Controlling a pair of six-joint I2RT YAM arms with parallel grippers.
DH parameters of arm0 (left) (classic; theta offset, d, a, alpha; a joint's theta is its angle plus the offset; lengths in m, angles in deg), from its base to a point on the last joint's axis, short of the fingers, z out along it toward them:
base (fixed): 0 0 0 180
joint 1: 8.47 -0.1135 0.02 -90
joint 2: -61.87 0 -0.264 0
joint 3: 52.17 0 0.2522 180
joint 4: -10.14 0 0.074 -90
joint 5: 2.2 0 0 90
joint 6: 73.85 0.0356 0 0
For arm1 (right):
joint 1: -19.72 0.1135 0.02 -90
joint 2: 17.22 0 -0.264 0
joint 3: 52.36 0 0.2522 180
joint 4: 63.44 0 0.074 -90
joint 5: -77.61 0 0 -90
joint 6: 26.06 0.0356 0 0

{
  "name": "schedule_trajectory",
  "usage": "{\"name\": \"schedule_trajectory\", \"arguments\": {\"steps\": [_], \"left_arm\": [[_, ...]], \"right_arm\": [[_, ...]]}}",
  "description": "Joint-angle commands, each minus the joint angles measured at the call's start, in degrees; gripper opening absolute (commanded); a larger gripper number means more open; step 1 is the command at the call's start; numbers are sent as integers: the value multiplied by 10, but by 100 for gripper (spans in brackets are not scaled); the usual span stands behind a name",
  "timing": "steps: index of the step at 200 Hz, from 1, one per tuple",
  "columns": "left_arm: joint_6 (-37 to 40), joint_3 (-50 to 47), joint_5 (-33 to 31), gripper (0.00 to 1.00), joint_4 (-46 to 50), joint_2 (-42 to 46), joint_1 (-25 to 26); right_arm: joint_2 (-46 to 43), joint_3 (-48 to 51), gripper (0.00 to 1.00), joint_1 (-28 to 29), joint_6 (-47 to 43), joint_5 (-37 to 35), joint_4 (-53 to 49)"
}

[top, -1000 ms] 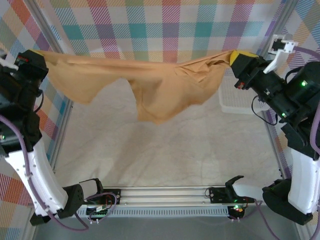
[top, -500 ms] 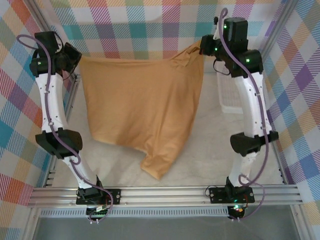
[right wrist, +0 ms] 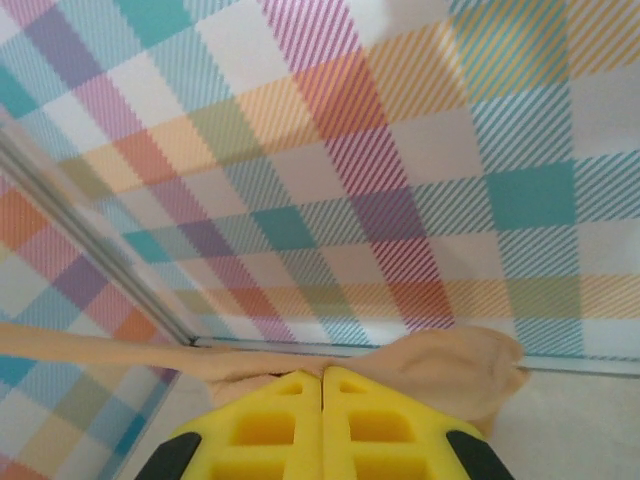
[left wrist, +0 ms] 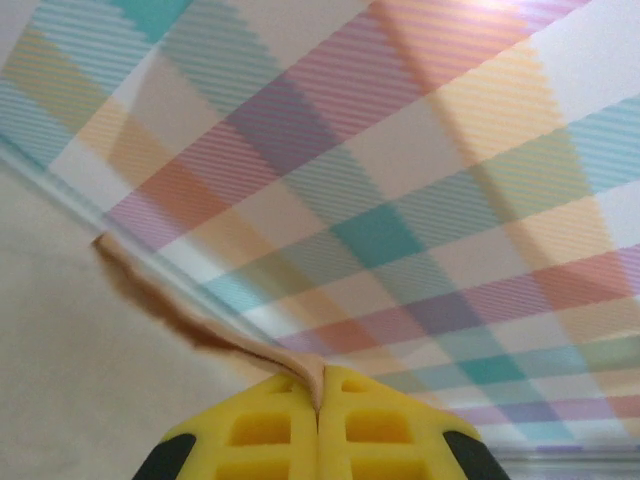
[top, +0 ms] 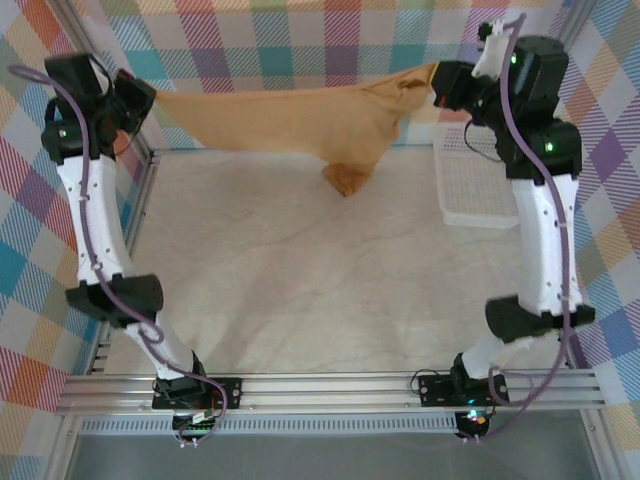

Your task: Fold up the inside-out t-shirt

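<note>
The left tool (left wrist: 318, 392) and right tool (right wrist: 322, 385) pinch the t-shirt (top: 290, 115), now seemingly stretched taut rather than hanging.

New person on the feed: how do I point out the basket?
Start at the pale table and go to its far right corner. The basket lies flat there: white, rigid mesh, unlike the tan t-shirt stretched in the air beside it.

You have one shirt (top: 300, 115) to count, a single piece of cloth. There is one basket (top: 475, 190) and one table (top: 300, 290). You have two arms, the left arm (top: 95, 220) and the right arm (top: 540, 230). They carry two grippers, the left gripper (left wrist: 318, 385) and the right gripper (right wrist: 322, 378). Each has two yellow fingers (left wrist: 260, 430), four in all.
</note>
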Motion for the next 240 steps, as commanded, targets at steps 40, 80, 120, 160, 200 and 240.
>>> {"name": "schedule_trajectory", "arguments": {"steps": [40, 80, 120, 160, 200, 240], "left_arm": [[35, -625, -24, 0, -118, 301, -9], [6, -869, -59, 2, -153, 330, -7], [23, -897, -75, 15, -136, 285, -6], [54, -817, -155, 55, -47, 326, -5], [50, -730, -187, 59, -75, 294, 55], [32, -627, -137, 54, -125, 53, 86]], "right_arm": [[-315, 673, 0, 68, 124, 16, 186], [-337, 993, 0, 94, 233, 17, 256], [-352, 1043, 28, 97, 247, 20, 254], [-415, 957, 43, 99, 214, -25, 141], [-233, 825, 45, 99, 163, -10, 223], [113, 572, 42, 103, 156, 51, 254]]}}
